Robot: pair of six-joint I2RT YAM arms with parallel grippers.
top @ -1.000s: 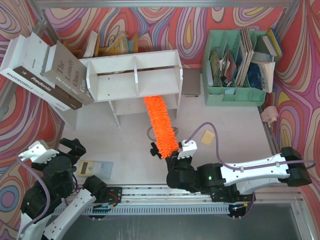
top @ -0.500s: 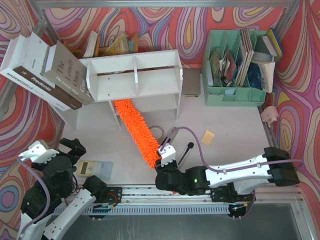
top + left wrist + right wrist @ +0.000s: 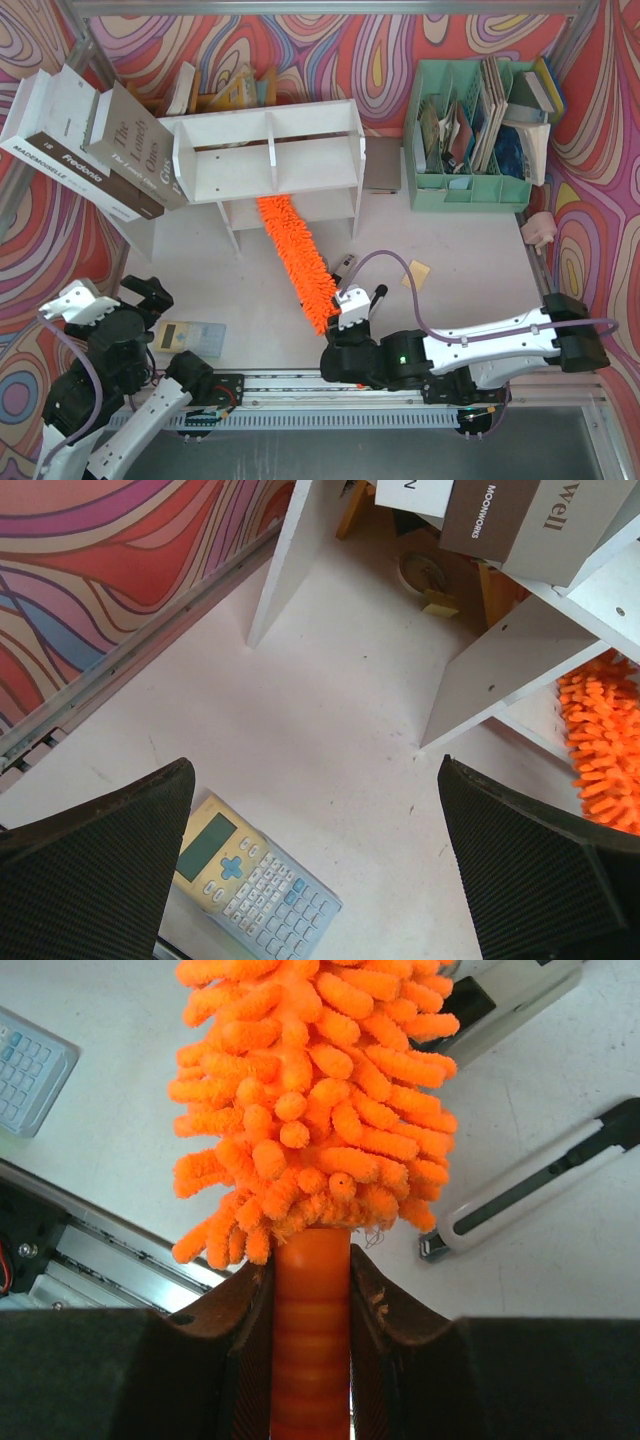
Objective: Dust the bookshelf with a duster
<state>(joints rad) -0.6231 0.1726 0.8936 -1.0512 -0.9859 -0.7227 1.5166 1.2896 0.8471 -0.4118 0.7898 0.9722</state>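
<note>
With the right gripper [image 3: 310,1290] clamped on the handle of the duster [image 3: 293,255], its tip inside the lower tier of the bookshelf [image 3: 300,125], sweep sideways lightly, avoiding the uprights.

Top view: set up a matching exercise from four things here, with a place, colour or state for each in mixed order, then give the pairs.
Things:
1. duster
2. calculator
3. organizer
4. left claw

States:
A. mint green, at far right
B. open, holding nothing
C. gripped by the right claw, tip in the shelf's lower tier
D. lying flat on the table, near left

Pairs: 1-C, 2-D, 3-A, 4-B
</note>
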